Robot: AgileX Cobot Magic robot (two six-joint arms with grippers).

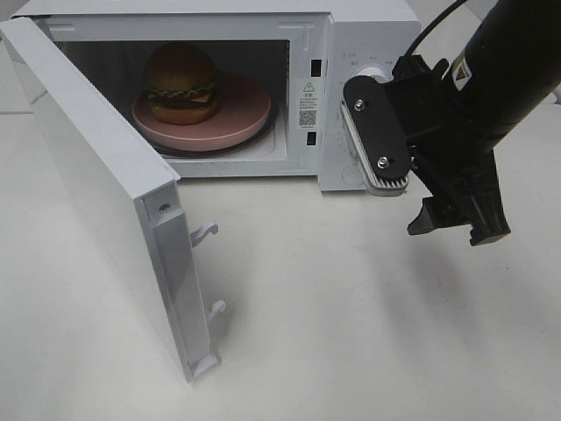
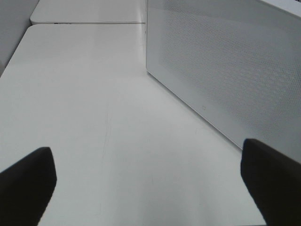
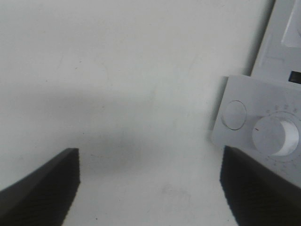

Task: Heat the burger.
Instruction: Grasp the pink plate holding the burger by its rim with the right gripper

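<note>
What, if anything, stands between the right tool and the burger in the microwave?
Nothing visible. The door stands open to the left, leaving the cavity mouth free. The burger sits on the pink plate inside; the open right tool hangs outside, before the control panel.

Golden-brown buns, green lettuce, dark patty, yellow cheese on the burger [image 1: 181, 83]. Pink for the plate [image 1: 241, 112], white for the microwave [image 1: 368, 35] and table [image 1: 351, 333]. Fine grey dot mesh across the door [image 2: 221, 66].

Robot test lab, plain white table [image 1: 351, 333]; white microwave [image 1: 368, 35], black robot arm [image 1: 517, 61]
</note>
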